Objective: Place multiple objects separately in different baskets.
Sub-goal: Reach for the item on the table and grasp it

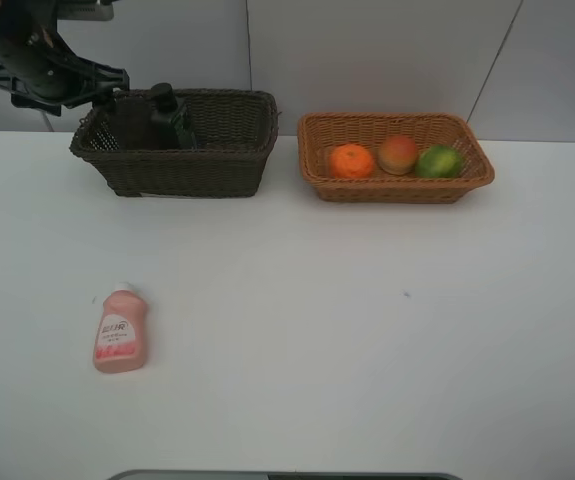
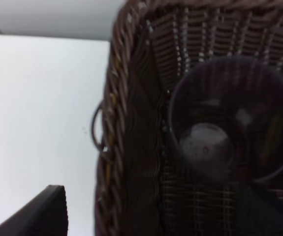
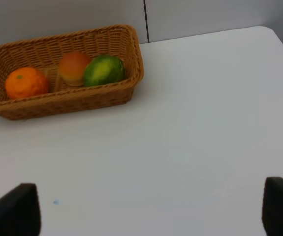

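Note:
The dark brown basket (image 1: 197, 165) stands at the back left and holds the mauve tumbler (image 1: 132, 122) and the dark bottle (image 1: 169, 112). In the left wrist view the tumbler (image 2: 230, 123) stands upright in a corner of the basket (image 2: 131, 147). My left gripper (image 1: 110, 97) hovers over the basket's left end, open and empty (image 2: 156, 221). The orange-tan basket (image 1: 397, 185) holds the orange (image 1: 351, 160), the peach (image 1: 398, 154) and the mango (image 1: 438, 161). The pink squeeze bottle (image 1: 120, 332) lies on the table at front left. My right gripper (image 3: 151, 216) is open over bare table.
The white table (image 1: 367, 320) ends at a wall behind the baskets. In the right wrist view the orange-tan basket (image 3: 62, 103) with the three fruits lies ahead of the gripper. The right arm does not show in the high view.

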Tool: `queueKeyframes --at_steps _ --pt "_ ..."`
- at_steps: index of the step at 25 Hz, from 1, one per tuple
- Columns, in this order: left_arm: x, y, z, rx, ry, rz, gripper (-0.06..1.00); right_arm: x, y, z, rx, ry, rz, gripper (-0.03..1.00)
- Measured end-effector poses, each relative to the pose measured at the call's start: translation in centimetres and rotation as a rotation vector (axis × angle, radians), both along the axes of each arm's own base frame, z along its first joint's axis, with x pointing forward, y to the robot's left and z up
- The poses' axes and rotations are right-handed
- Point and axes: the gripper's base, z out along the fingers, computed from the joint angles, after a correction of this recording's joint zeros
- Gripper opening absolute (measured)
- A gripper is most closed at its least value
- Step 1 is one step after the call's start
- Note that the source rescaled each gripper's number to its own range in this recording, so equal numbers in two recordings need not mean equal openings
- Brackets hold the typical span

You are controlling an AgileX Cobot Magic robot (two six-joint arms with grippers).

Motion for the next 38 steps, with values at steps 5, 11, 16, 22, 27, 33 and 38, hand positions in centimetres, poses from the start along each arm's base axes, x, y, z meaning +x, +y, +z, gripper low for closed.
queueKeyframes --at_steps 5,11,16,22,27,33,38 --pt "-2.5 0.2 3.4 -0.009 -0.043 -0.004 0.87 0.0 0.0 0.0 0.0 0.0 0.0 1.0" --pt "-6.6 0.0 4.4 -0.035 -0.032 -0.027 0.87 0.0 0.0 0.0 0.001 0.0 0.001 1.0" --pt "-10.5 -0.7 3.7 -0.04 0.012 -0.06 0.91 0.0 0.0 0.0 0.001 0.0 0.001 1.0" --pt "-15.6 -1.5 2.2 -0.052 0.086 -0.104 1.0 0.0 0.0 0.0 0.001 0.0 0.001 1.0" --pt "-18.5 -1.3 -0.2 -0.086 0.196 -0.087 1.0 0.0 0.0 0.0 0.001 0.0 0.001 1.0" --pt "-20.9 -0.9 -2.9 -0.109 0.31 -0.056 1.0 0.0 0.0 0.0 0.0 0.0 0.0 1.0" --pt "-21.1 -1.2 -3.3 -0.156 0.33 -0.026 1.0 0.0 0.0 0.0 0.0 0.0 0.0 1.0"
